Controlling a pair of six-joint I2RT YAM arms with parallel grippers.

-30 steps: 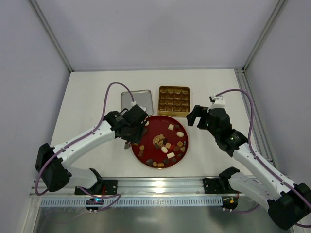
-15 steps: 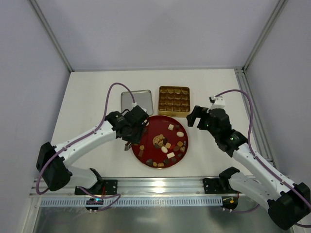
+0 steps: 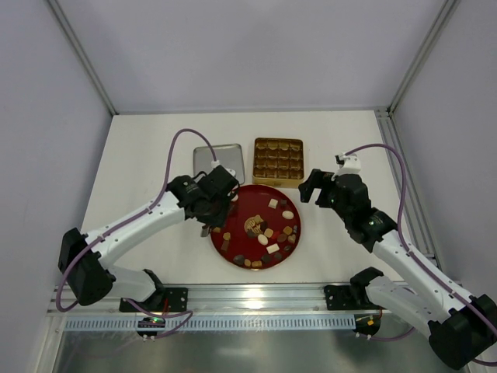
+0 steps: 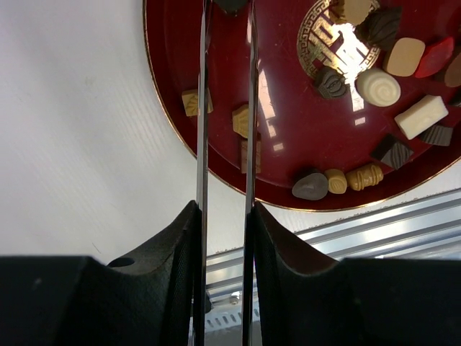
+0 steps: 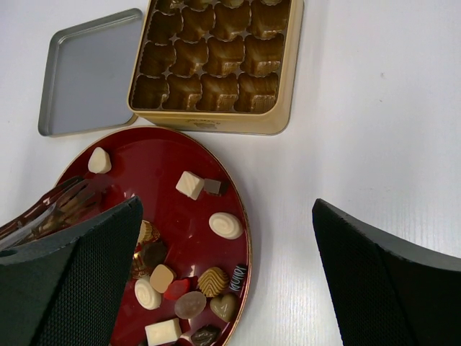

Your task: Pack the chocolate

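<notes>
The chocolate [image 3: 264,233] lies scattered on a glossy red plate [image 3: 248,203], as brown, dark and cream pieces [image 5: 226,225]. My left gripper [image 3: 213,208] hangs over the plate's left rim, shut on thin metal tongs [image 4: 202,108]. The tong blades reach over the plate [image 4: 302,122], and a dark chocolate [image 4: 230,4] shows between their tips at the frame's top edge. My right gripper [image 3: 311,186] hovers open just right of the plate, with nothing between its fingers [image 5: 389,274]. The square gold tin [image 5: 216,65] stands beyond the plate, its moulded cells bare.
A grey metal lid [image 3: 219,159] lies flat beside the tin's left side. The gold tin [image 3: 277,162] touches the plate's far rim. Aluminium rails [image 3: 256,299] run along the near table edge, and enclosure walls stand on three sides.
The left jaws have narrowed on the tongs, and the left wrist has nudged slightly over the plate's left rim. The right arm has stayed put.
</notes>
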